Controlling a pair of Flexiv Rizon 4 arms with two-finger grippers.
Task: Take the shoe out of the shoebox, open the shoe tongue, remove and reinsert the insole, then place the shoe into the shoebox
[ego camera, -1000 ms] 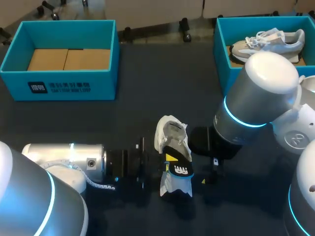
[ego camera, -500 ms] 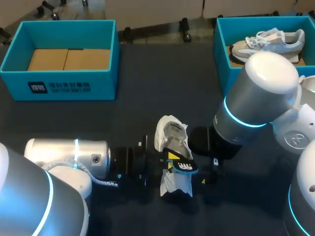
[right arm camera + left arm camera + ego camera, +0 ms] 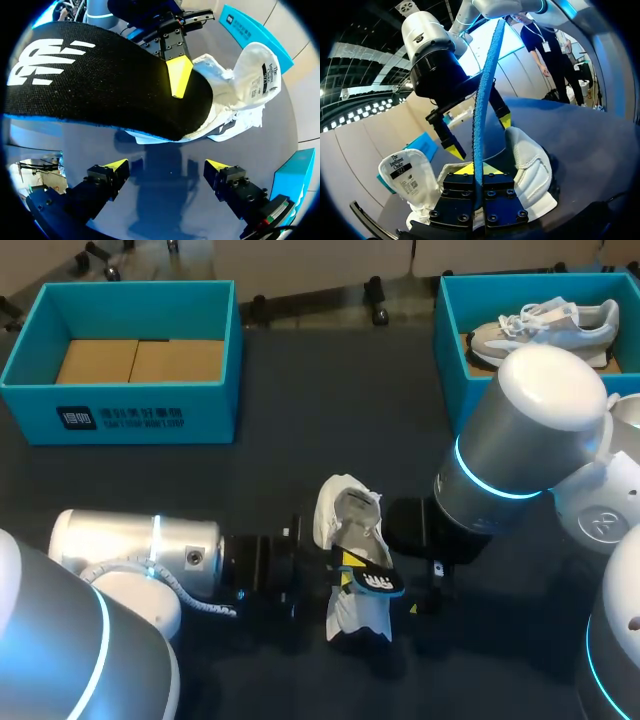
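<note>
1. The left hand (image 3: 475,171) is clamped on the black-topped, blue-soled foam insole (image 3: 372,583), holding it just above the white knit shoe (image 3: 350,512).
2. Over the last second this hand barely moved, and the insole stayed over the shoe.
3. The right hand (image 3: 167,172) hovers wide and empty beside the shoe, near the near edge of the dark tabletop (image 3: 300,420).
4. Insertion looks under way, so release is likely next.

R gripper (image 3: 167,167): in head view you see only part of it, the rest buried under your R arm (image 3: 520,440).
L gripper (image 3: 475,172): R wrist view gives you one yellow tip (image 3: 178,75) only; other finger is behind insole (image 3: 100,85).
shoe (image 3: 352,530): mid part covered by insole + L gripper in head view; mostly behind insole in R wrist view.
insole faces: L wrist view is edge-on, neither face shows.
2nd shoe (image 3: 545,325): near side blocked by R arm; its box (image 3: 450,330) cut by pic edge.
</note>
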